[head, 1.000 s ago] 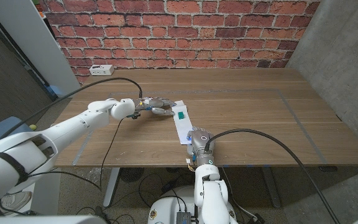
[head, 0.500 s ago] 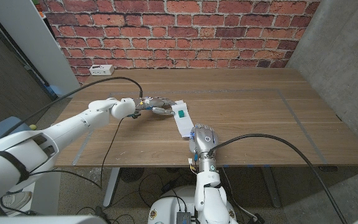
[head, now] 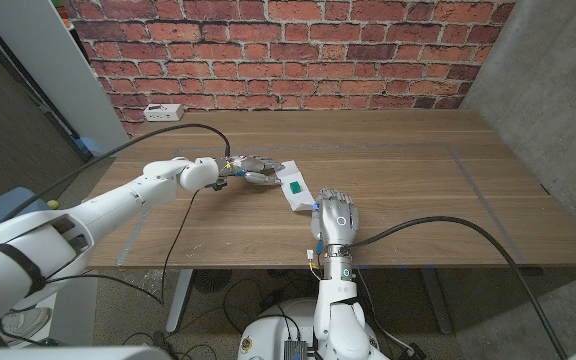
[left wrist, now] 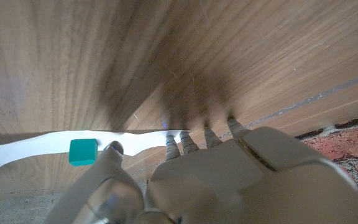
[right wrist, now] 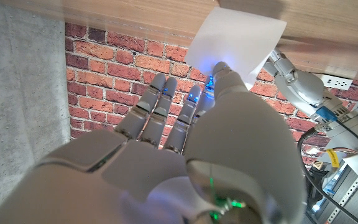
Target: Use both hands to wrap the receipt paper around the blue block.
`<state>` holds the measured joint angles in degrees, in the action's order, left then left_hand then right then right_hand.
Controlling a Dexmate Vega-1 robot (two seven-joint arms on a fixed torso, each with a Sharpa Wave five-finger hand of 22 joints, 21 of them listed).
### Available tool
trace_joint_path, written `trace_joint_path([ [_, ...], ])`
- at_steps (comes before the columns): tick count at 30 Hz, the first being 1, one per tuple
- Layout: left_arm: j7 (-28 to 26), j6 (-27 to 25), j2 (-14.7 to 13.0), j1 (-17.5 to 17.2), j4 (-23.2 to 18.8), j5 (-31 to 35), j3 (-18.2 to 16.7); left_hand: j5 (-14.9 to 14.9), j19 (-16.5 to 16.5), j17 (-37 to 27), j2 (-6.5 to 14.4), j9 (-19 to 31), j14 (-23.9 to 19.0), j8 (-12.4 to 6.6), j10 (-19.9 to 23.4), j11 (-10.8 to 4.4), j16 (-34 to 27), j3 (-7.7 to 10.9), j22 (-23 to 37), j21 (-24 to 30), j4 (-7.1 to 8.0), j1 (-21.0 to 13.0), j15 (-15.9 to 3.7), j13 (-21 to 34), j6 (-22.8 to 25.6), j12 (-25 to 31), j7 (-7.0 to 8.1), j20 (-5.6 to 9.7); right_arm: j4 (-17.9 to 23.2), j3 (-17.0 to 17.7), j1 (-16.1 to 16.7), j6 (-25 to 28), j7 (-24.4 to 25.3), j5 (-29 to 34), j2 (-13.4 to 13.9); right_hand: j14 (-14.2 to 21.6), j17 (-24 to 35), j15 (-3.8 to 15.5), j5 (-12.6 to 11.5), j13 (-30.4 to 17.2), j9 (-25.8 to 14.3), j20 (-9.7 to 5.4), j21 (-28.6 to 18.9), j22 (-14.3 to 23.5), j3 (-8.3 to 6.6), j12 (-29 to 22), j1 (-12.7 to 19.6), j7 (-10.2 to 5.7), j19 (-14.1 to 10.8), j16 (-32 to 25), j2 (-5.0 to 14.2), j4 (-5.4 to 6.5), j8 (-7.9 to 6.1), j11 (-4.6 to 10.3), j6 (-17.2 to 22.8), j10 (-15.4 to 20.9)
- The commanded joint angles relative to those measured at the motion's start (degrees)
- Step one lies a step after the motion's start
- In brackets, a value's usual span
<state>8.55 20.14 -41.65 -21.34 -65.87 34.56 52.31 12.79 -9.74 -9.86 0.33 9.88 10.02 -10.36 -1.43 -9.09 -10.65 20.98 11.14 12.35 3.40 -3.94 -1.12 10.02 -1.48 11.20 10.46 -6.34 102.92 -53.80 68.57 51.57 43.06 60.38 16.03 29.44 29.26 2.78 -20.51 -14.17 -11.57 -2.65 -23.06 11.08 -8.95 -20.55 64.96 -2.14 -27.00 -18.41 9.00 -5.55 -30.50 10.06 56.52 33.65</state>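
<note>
The blue block [head: 292, 184], more teal than blue in these frames, sits on the receipt paper [head: 295, 190] just above the centre of the head view, toward the strip's far end. The paper is seen as a short white strip running diagonally down to the right from the block, its near end lifted off the tabletop [head: 418, 190] at the right hand [head: 334, 220].

The far end of the strip is pinned by the fingertips of the left hand [head: 251, 170], which reaches in from the left of the frame; in the left wrist view the fingers [left wrist: 185, 144] are seen pressed on the paper's edge just beside the block, none of them closed around it. The right hand, at lower centre, is raised with its fingers extended and close together, and the paper's free end is carried between thumb and fingers, as the right wrist view suggests; the exact contact cannot be told.

The step in hand is judged to be the fold of the free end over the block. It would be done well if the left hand's pressure were kept steady so the block is not dragged, and the paper were carried low and taut over the block's top. A loose arc could let the strip slip or skew.
</note>
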Motion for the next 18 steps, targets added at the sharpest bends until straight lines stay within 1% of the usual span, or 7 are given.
trace_joint_path([
  [1, -0.3, -0.2, -0.5, -0.4, -0.8, 0.3, -0.3, 0.3, -3.2, -0.2, 0.4, 0.0, 0.5, 0.16, -0.1, -0.39, 0.2, -0.19, 0.0, 0.2, -0.09, 0.2, 0.04, 0.2, -0.4, 0.0, 0.08, -0.26, -0.3, -3.1, -3.4, 2.7, 2.0, -2.3, 1.4, -0.7, 0.1, 9.94, 0.4, -0.3, -0.6, -2.01, -0.2, 0.2, -0.26, 0.4, 0.5, 0.16, -0.2, 0.4, 0.68, 0.00, 0.02, 0.81, 1.4, -0.3],
  [5, -0.7, -0.5, -0.9, -0.7, -1.7, 1.1, -0.3, 0.3, -3.2, -0.2, 0.4, 0.0, 0.5, 0.10, 0.0, -0.32, 0.2, -0.20, 0.0, 0.2, -0.11, 0.2, 0.06, 0.2, -0.4, 0.0, 0.07, -0.31, -0.2, -4.2, -5.2, 2.7, 0.9, -1.8, 2.5, -0.8, 0.1, 9.86, 0.6, -0.4, -0.6, -2.04, -0.2, 0.2, -0.20, 0.5, 0.3, -0.12, 0.0, 0.5, 0.71, 0.18, 0.12, 0.95, 1.3, -0.5],
  [11, -1.2, -2.7, -2.1, -1.7, -4.8, 3.4, -0.5, 0.3, -3.2, -0.2, 0.4, 0.0, 0.4, -0.01, 0.2, -0.03, 0.1, -0.21, 0.0, 0.2, -0.20, 0.1, -0.03, 0.2, -0.2, 0.0, 0.06, -0.23, -0.7, -4.8, -7.0, 2.7, 2.1, -0.6, 3.4, -1.0, 0.0, 9.89, 0.8, -0.6, -0.7, -2.13, -0.1, 0.2, -0.20, 0.7, 0.2, -0.27, 0.3, 0.7, 0.82, 0.42, 0.17, 1.03, 1.1, -0.8],
  [13, -1.7, -4.0, -2.6, -2.2, -6.3, 4.8, -0.6, 0.3, -3.4, -0.2, 0.0, 0.1, 0.6, 0.02, -0.4, 0.96, 0.2, -0.30, -0.1, 0.1, -0.78, -0.4, 0.73, 0.2, -0.5, -0.2, -0.88, -0.51, -0.4, -5.4, -7.8, 2.9, 1.4, 0.4, 4.2, -1.0, 0.0, 9.91, 0.8, -0.6, -0.8, -2.11, -0.1, 0.2, -0.21, 0.8, 0.1, -0.24, 0.5, 0.8, 0.86, 0.50, 0.15, 1.09, 1.1, -0.7],
  [14, -2.0, -4.6, -2.8, -2.6, -7.0, 5.3, -0.7, 0.3, -3.4, -0.2, -0.1, 0.1, 0.6, 0.00, -0.5, 1.07, 0.2, -0.31, -0.1, 0.1, -0.90, -0.6, 0.97, 0.2, -0.5, -0.2, -1.01, -0.65, -0.2, -5.6, -8.2, 3.0, 1.0, 1.0, 4.6, -1.0, 0.0, 9.91, 0.9, -0.6, -0.8, -2.12, -0.1, 0.2, -0.23, 0.8, 0.1, -0.21, 0.5, 0.8, 0.92, 0.56, 0.18, 1.10, 1.0, -0.8],
  [15, -2.3, -5.5, -3.1, -2.9, -7.9, 6.1, -0.8, 0.3, -3.5, -0.1, -0.4, 0.1, 0.6, -0.12, -0.5, 0.97, 0.2, -0.38, -0.1, 0.0, -1.24, -0.8, 2.00, 0.2, -0.4, -0.2, -1.19, -0.91, -0.1, -5.8, -8.4, 3.2, 0.7, 1.5, 4.8, -1.0, 0.0, 9.90, 0.9, -0.7, -0.8, -2.14, -0.1, 0.2, -0.23, 0.8, 0.1, -0.23, 0.5, 0.8, 0.94, 0.60, 0.18, 0.91, 1.0, -0.8],
  [18, -3.1, -7.6, -3.7, -3.8, -10.1, 8.2, -1.0, 0.3, -3.7, -0.1, -0.7, 0.1, 0.7, -0.27, -0.6, 1.90, 0.2, -0.47, -0.1, 0.0, -1.65, -1.2, 2.55, 0.2, -0.1, -0.2, -1.43, -1.51, 0.8, -6.3, -9.3, 3.6, -0.9, 3.3, 6.1, -1.1, 0.0, 9.90, 1.0, -0.7, -0.9, -2.05, -0.1, 0.2, -0.25, 0.9, 0.0, -0.17, 0.6, 0.9, 0.95, 0.67, 0.14, 0.93, 1.1, -0.9],
])
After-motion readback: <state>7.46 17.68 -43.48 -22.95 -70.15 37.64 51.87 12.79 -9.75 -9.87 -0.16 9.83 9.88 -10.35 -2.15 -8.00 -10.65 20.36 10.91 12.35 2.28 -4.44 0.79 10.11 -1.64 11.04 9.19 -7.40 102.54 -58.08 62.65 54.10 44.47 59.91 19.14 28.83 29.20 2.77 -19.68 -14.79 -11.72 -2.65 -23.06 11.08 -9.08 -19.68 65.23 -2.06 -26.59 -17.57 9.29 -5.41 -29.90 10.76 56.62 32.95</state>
